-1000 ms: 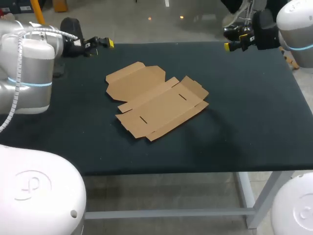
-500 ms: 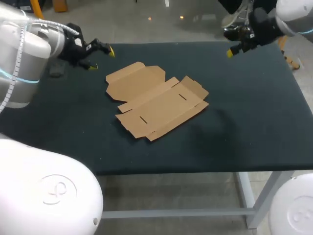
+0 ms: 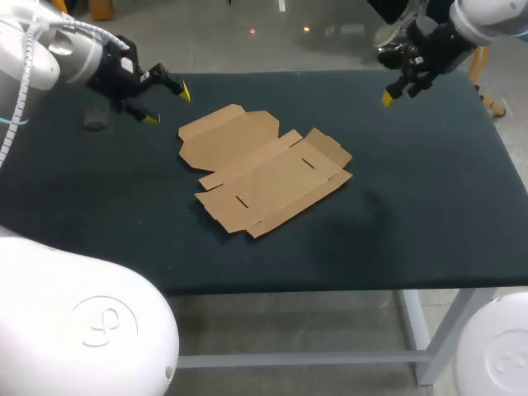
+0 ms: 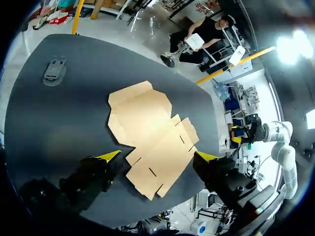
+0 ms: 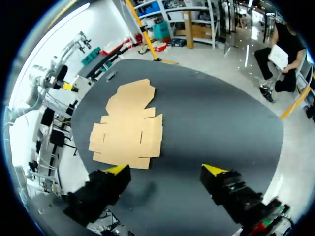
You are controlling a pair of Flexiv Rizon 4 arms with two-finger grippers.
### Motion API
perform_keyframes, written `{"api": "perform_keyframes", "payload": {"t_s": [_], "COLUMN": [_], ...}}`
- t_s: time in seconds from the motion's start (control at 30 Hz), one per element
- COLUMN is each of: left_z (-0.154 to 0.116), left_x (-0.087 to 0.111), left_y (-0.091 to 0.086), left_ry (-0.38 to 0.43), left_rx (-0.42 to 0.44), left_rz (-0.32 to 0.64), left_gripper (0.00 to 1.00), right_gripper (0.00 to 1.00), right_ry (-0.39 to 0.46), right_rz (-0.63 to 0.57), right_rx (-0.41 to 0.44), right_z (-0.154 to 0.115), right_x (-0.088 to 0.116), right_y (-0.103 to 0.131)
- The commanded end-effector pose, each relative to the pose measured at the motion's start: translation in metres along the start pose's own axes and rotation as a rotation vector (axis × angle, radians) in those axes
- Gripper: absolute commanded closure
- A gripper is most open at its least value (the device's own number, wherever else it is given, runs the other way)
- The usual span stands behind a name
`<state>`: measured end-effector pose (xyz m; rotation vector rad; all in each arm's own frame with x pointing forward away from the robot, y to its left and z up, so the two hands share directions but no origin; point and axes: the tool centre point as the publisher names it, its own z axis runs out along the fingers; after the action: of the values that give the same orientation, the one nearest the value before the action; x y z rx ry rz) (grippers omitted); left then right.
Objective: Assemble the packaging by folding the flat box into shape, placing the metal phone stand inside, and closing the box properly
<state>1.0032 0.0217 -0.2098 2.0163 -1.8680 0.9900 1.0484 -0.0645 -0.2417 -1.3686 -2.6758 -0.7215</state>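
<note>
The flat brown cardboard box (image 3: 264,169) lies unfolded in the middle of the black table (image 3: 429,206). My left gripper (image 3: 167,106) hovers open above the table's far left, just short of the box's left flap. In the left wrist view the box (image 4: 147,128) lies ahead of and below the spread fingers (image 4: 157,156). My right gripper (image 3: 396,87) hangs open over the far right, well away from the box. The right wrist view shows the box (image 5: 128,128) ahead of that gripper (image 5: 165,169). A small dark grey flat piece (image 3: 95,121), likely the phone stand (image 4: 53,71), rests near the table's far left edge.
Wide bare cloth surrounds the box in front and to the right. The table's near edge (image 3: 289,289) and right edge (image 3: 510,181) drop off to the floor. The dark grey piece (image 5: 111,75) lies beyond the box, seen from the right wrist.
Both arms have swung in from the far corners. The left gripper has moved nearer, toward the box's flap. The right gripper has dropped lower over the table. The box has not moved.
</note>
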Motion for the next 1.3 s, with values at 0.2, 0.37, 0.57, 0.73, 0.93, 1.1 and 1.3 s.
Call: {"api": "perform_keyframes", "payload": {"t_s": [0.2, 0.37, 0.57, 0.73, 0.93, 1.1, 1.3], "left_z": [0.005, 0.026, 0.026, 0.028, 0.027, 0.028, 0.026], "left_x": [0.004, -0.003, -0.012, -0.016, -0.022, -0.024, -0.025], "left_y": [-0.008, -0.011, -0.003, 0.007, 0.015, 0.021, 0.027], "left_ry": [0.002, -0.010, -0.021, -0.024, -0.015, -0.018, -0.019], "left_rx": [-0.145, -0.200, -0.205, -0.223, -0.220, -0.227, -0.223], "left_rz": [-0.007, -0.078, -0.111, -0.096, -0.094, -0.094, -0.086], "left_gripper": [0.00, 0.00, 0.00, 0.00, 0.00, 0.00, 0.00], "right_gripper": [0.00, 0.00, 0.00, 0.00, 0.00, 0.00, 0.00], "right_ry": [0.007, 0.041, 0.099, 0.150, 0.214, 0.262, 0.314], "right_rz": [0.001, 0.038, 0.102, 0.073, 0.052, 0.024, 0.021], "right_rx": [0.039, 0.073, 0.147, 0.184, 0.265, 0.286, 0.337], "right_z": [-0.001, 0.012, 0.030, 0.045, 0.073, 0.095, 0.122], "right_x": [-0.002, -0.005, -0.009, -0.004, 0.000, 0.000, -0.004], "right_y": [0.003, 0.010, 0.012, 0.007, 0.012, 0.017, 0.028]}}
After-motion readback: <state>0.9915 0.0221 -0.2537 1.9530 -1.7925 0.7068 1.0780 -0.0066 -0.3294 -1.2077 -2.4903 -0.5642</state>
